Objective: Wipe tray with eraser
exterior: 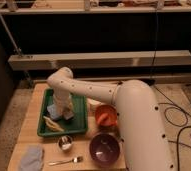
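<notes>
A green tray lies on the left half of the wooden table. My white arm reaches from the lower right across the table and bends down into it. The gripper is low over the tray's middle, pointing down at the floor of the tray. A small dark block, apparently the eraser, shows at its tip. A blue-grey block lies just left of the gripper inside the tray, and a pale banana-like thing rests along the tray's front left.
An orange bowl stands right of the tray, a purple bowl at the front. A small metal cup, a fork and a grey-blue cloth lie near the front edge. Cables run over the floor at right.
</notes>
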`<state>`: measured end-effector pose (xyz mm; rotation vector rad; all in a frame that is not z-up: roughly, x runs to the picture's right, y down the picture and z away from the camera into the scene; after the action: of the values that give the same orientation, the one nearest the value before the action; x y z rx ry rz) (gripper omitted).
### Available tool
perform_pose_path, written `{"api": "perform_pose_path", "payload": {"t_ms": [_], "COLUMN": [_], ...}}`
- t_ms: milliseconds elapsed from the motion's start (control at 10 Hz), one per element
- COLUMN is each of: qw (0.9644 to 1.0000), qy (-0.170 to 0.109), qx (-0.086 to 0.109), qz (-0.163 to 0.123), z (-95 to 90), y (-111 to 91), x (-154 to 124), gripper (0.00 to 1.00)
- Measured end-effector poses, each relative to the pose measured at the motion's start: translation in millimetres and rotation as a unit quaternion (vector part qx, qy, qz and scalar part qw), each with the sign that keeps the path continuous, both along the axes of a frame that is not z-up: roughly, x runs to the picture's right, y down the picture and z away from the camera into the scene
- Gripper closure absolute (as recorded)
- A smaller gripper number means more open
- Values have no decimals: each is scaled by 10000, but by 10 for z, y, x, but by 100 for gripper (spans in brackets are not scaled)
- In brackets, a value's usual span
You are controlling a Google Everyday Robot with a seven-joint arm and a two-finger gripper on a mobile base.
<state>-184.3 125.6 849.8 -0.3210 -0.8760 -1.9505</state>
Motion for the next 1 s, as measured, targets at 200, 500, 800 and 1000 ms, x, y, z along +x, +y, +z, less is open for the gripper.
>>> {"api": "perform_pose_path", "payload": {"t_ms": [200, 500, 800, 1000], "qw": [10000, 9997, 9988, 9984], "qy": [18, 164, 359, 414], "qx": [-13, -63, 33, 86], "qz": [17, 177, 320, 386], "z": [-92, -218, -238, -148], "y": [60, 187, 122, -5], "x": [14, 204, 509, 634], "gripper": [100, 100, 100, 100]}}
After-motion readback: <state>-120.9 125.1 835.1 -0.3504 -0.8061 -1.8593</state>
